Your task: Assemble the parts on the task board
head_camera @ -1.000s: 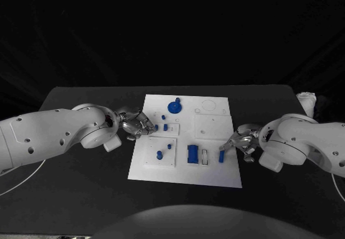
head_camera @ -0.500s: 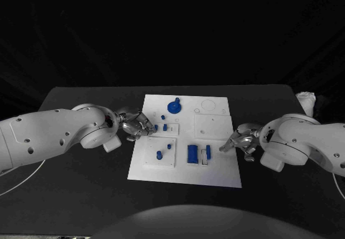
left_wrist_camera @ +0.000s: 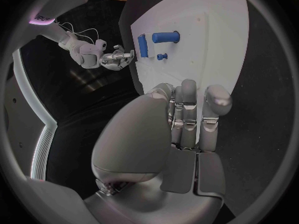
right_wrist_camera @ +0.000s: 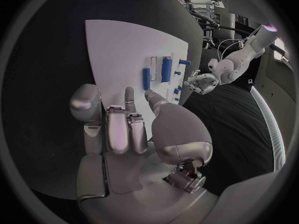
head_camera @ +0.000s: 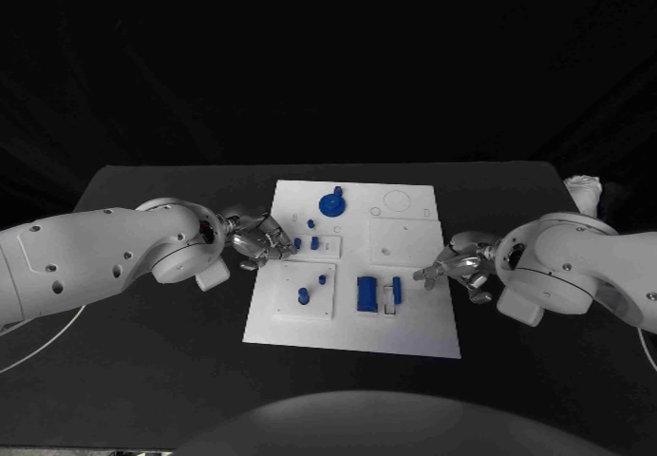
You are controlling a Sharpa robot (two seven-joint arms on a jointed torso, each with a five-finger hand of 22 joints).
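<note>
Parts are seen on the white board point(head_camera: 411, 328), which lies mid-table on the black table point(head_camera: 151, 380). A round blue knob point(head_camera: 331, 202) stands near the board's far edge. Two small blue pegs point(head_camera: 306, 243) are seen at the board's left side, just beside the left hand point(head_camera: 257, 237). Nearer the robot, a small plate on the board carries two more blue pieces point(head_camera: 310, 288). A thick blue cylinder point(head_camera: 367, 293) lies in the near middle of the board, and a thin blue bar point(head_camera: 397, 289) lies just to its right, beside a small slot; the bar is not seated in the slot. The right hand point(head_camera: 453, 267) is held at the board's right edge, near the bar but apart from it; its fingers are seen parted and nothing is held in them. In the right wrist view the same fingers point(right_wrist_camera: 118, 127) are seen over the board with no part between them. The left hand is placed at the board's left edge with its fingers curled loosely; in the left wrist view the fingers point(left_wrist_camera: 190, 114) are seen side by side and bent, with no part in them. Contact between the left hand and the pegs cannot be told.
</note>
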